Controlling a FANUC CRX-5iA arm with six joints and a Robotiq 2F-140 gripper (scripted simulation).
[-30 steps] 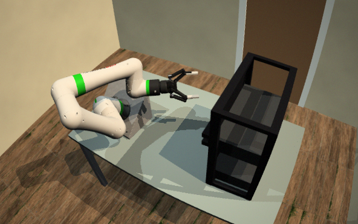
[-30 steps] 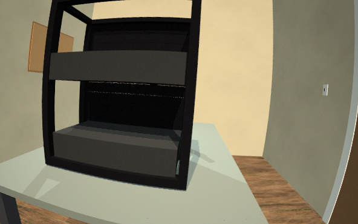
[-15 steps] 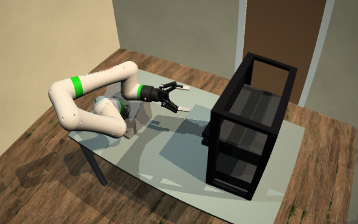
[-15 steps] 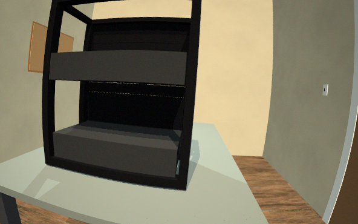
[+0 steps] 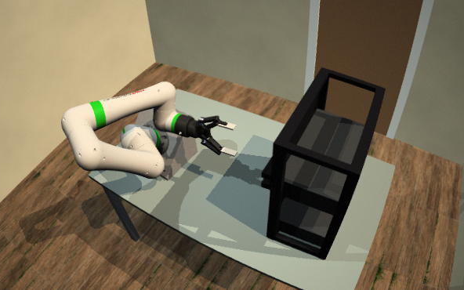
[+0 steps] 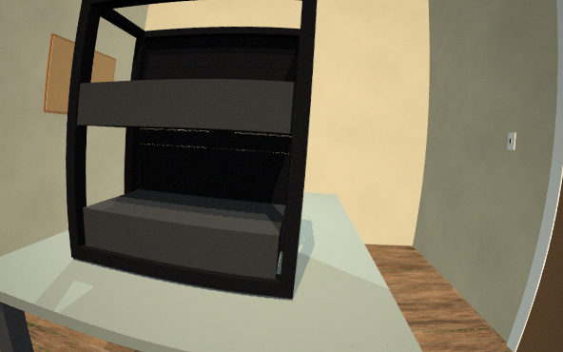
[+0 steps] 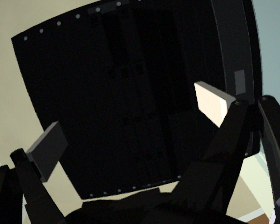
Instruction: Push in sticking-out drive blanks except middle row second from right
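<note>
Pale tabletop (image 5: 194,188) (image 6: 160,304) under the black rack (image 5: 280,188) (image 6: 302,143)! Top view has the gripper (image 5: 229,139) (image 7: 127,115), jaws wide, well apart from the rack; exterior misses it, showing the rear; wrist catches the dark front, blanks too dim to sort.

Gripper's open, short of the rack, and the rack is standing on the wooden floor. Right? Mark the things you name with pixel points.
Not the floor: the top view shows the rack (image 5: 278,192) (image 6: 76,157) standing on the table (image 5: 316,270) (image 6: 126,309). The rest holds: the gripper (image 5: 229,139) is open and short of the rack.
</note>
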